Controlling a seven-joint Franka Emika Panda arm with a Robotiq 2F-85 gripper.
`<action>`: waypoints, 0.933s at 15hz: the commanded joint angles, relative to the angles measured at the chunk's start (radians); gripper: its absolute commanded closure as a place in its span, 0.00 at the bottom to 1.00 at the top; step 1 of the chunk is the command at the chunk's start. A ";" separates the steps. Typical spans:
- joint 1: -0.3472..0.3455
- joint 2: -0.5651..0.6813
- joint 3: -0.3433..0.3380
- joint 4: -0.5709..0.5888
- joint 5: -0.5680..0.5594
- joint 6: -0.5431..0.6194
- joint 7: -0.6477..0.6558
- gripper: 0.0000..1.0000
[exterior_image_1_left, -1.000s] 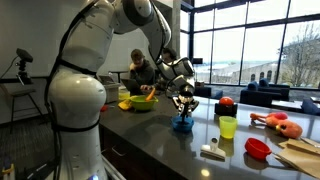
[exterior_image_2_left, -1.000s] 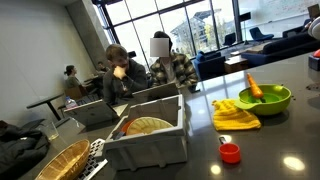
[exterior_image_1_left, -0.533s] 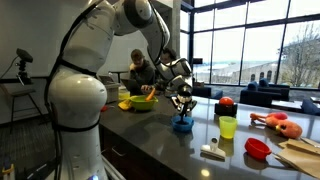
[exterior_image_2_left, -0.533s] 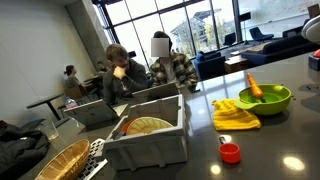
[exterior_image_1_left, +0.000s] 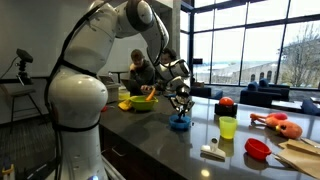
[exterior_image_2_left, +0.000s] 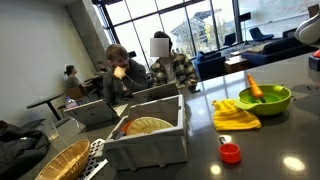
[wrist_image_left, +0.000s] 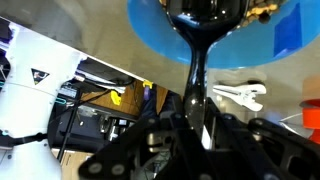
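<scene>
Utensil (wrist_image_left: 193, 72), black, with a slim straight handle and a dark rounded head, hangs upright from the gripper (wrist_image_left: 195, 118), its head down inside the blue bowl (wrist_image_left: 150, 25). What kind of utensil it is, spoon or brush, the wrist view does not settle, and whether the head touches the bowl's bottom cannot be told. The gripper is clamped on the upper end of the handle, one finger on each side, directly above the blue bowl in an exterior view (exterior_image_1_left: 181, 98). The utensil (exterior_image_1_left: 181, 109) is a short dark stub there between the gripper and the blue bowl (exterior_image_1_left: 181, 124). It looks light and stiff, probably hard plastic, and smooth enough to twist or slide in a loose pinch. The narrow handle is the place to hold it, high enough to keep the fingers out of the bowl, and across its flat faces if it has any. The bowl looks light too, so a sideways push from the head could skate it along the counter (exterior_image_1_left: 150, 135). Behind the blue bowl stands a green bowl (exterior_image_1_left: 141, 102); beside the blue bowl, away from the arm, is a yellow-green cup (exterior_image_1_left: 228, 126), and beyond that a red bowl (exterior_image_1_left: 258, 148).
</scene>
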 joint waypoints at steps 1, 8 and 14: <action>-0.007 0.009 -0.008 0.013 0.037 0.027 -0.030 0.94; -0.026 0.006 -0.026 -0.009 0.084 0.067 -0.057 0.94; -0.043 0.004 -0.040 -0.027 0.115 0.102 -0.073 0.94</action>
